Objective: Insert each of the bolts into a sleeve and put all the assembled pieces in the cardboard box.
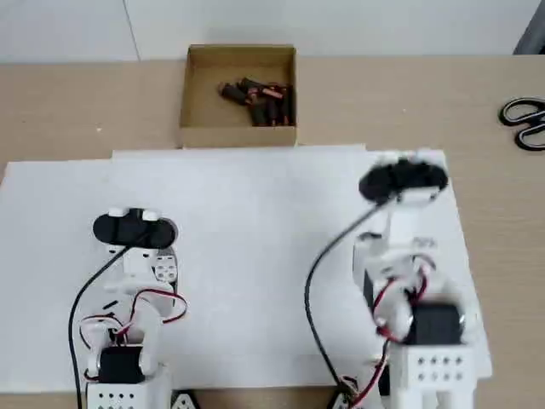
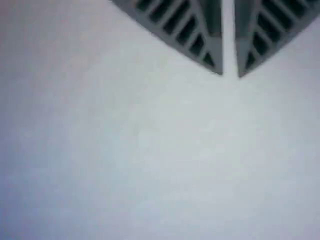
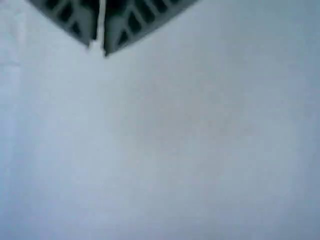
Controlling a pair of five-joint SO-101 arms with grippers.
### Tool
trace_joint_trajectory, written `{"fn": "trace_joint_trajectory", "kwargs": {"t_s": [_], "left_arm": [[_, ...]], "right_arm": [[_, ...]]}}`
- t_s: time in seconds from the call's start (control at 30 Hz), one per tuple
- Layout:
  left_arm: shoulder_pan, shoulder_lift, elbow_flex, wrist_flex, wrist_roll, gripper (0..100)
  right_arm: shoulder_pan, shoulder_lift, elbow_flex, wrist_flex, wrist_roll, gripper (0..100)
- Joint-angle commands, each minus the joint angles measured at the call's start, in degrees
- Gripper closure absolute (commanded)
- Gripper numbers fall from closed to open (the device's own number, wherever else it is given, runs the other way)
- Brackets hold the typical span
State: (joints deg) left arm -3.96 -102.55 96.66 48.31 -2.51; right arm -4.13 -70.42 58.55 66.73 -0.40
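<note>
Lying in a dark heap, the assembled pieces [image 1: 258,100] sit inside the cardboard box [image 1: 194,85], towards its right half. The box stands at the far side of the table [image 1: 51,111], just beyond the far edge of a white sheet of paper [image 1: 255,256]. Two arms stand on the near side over the sheet: one at the near left [image 1: 134,230], the other on the right and a little farther out [image 1: 402,181], both well apart from the box. The left claw [image 2: 230,75] points down at bare paper, its fingers drawn nearly together with a thin slit between them and nothing pinched. The right claw [image 3: 99,49] is likewise pressed together over bare paper, holding nothing. A pair of scissors [image 1: 524,119] lies at the far right edge of the table, off the sheet.
</note>
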Motion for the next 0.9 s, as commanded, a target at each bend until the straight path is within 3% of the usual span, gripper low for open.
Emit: {"fn": "trace_joint_trajectory", "kwargs": {"t_s": [0.0,0.33,0.87], "left_arm": [[-0.09,0.09,-0.31,0.44,-0.26,100],[-0.09,0.09,-0.31,0.44,-0.26,100],[-0.09,0.09,-0.31,0.44,-0.26,100]], "right_arm": [[0.57,-10.59,12.31,-5.67,-0.53,99.6],[1.01,-34.15,28.92,-6.37,-0.44,99.6],[6.37,-33.54,35.52,-6.64,-0.97,99.5]]}}
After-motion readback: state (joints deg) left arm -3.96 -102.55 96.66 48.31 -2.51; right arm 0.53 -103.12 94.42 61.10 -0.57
